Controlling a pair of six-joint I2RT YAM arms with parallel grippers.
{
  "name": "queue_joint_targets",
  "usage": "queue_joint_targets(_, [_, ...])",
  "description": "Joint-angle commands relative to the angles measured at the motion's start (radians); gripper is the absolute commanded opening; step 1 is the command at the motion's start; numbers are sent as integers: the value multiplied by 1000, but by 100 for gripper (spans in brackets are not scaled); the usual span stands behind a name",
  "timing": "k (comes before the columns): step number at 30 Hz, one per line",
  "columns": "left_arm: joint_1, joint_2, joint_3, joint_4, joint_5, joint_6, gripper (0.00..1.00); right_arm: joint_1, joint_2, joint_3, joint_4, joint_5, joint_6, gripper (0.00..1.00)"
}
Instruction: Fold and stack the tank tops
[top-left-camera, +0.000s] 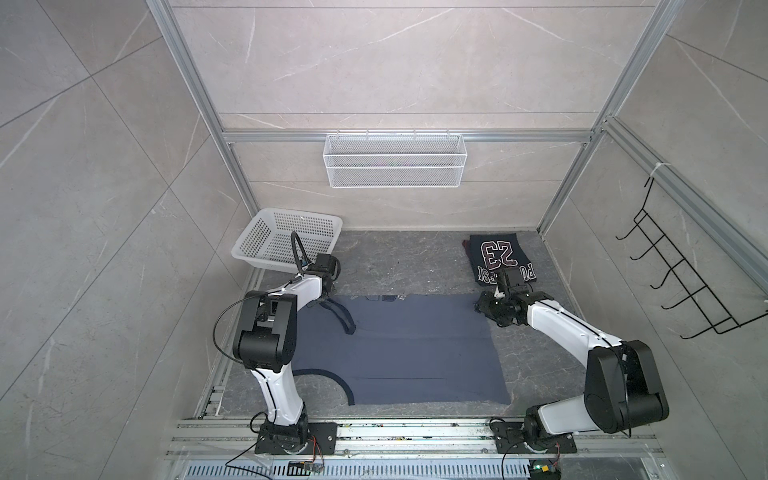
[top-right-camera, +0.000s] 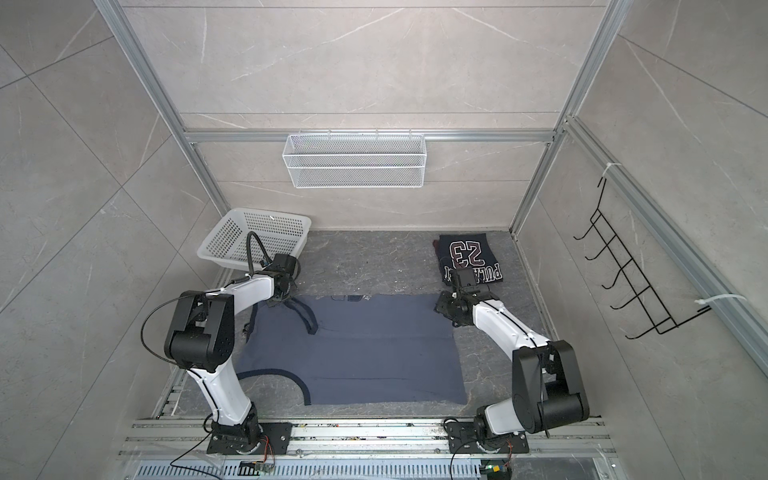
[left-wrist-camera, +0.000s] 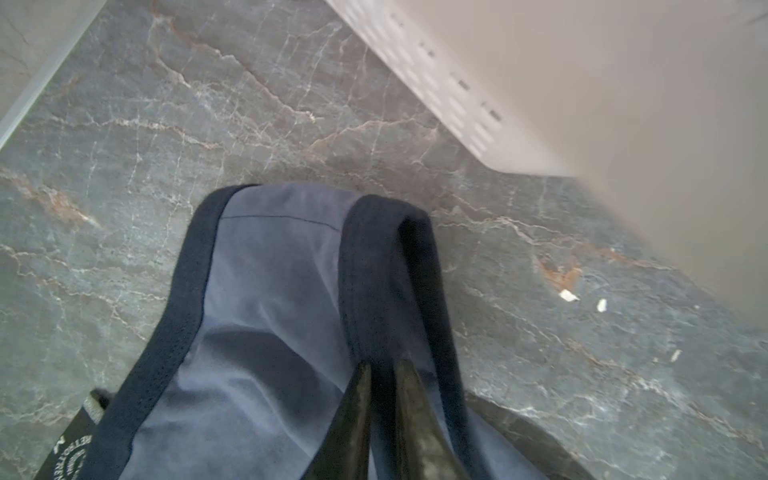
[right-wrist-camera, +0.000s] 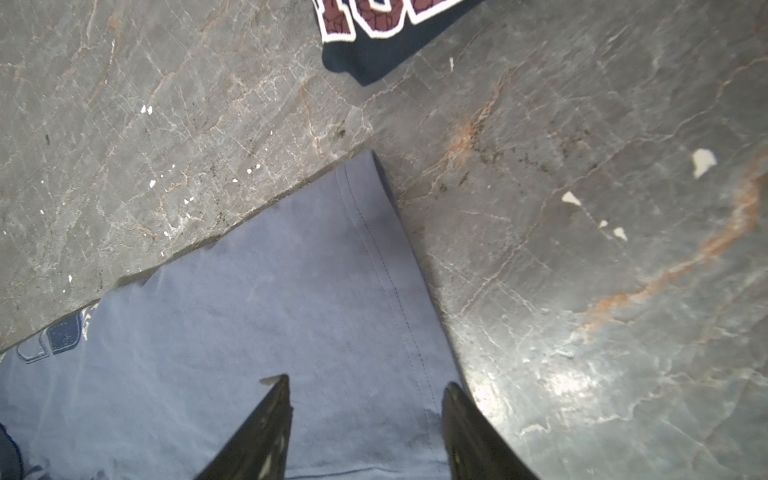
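Note:
The slate blue-grey tank top (top-left-camera: 399, 345) (top-right-camera: 357, 345) lies spread flat mid-table, its straps toward the left. My left gripper (left-wrist-camera: 383, 365) (top-left-camera: 326, 297) is shut on the dark trim of the far shoulder strap (left-wrist-camera: 386, 266), which bunches up between the fingers. Over the top's far right hem corner (right-wrist-camera: 374, 216) my right gripper (right-wrist-camera: 368, 384) (top-left-camera: 482, 307) stands open, cloth showing between the fingertips. The dark navy tank top (top-left-camera: 498, 257) (top-right-camera: 469, 257) (right-wrist-camera: 365, 54), with red-and-white "23" lettering, lies folded at the back right.
A white perforated basket (top-left-camera: 253, 241) (top-right-camera: 220, 241) (left-wrist-camera: 457, 104) sits tilted at the back left, close behind the left wrist. A white wire basket (top-left-camera: 395, 160) hangs on the back wall. A black hook rack (top-left-camera: 681, 270) is on the right wall.

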Motion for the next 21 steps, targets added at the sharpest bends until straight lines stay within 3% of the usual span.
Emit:
queue_joint_targets(1, [7,-80,-30,29,-10,-25,12,-8,-20,-20,-31,19,-17,59])
queue_joint_targets(7, [11,-262,-191,112,-63,-79,4,-13,-12,-17,-34,18,-17,59])
queue_joint_targets(15, [13,-534,-524,190,-56,-292,3,-22,-16,-14,-42,19,-19,59])
queue_joint_targets(21, [22,-709,-670,140,-5,-368,23,-26,-12,-14,-44,14,-20,60])
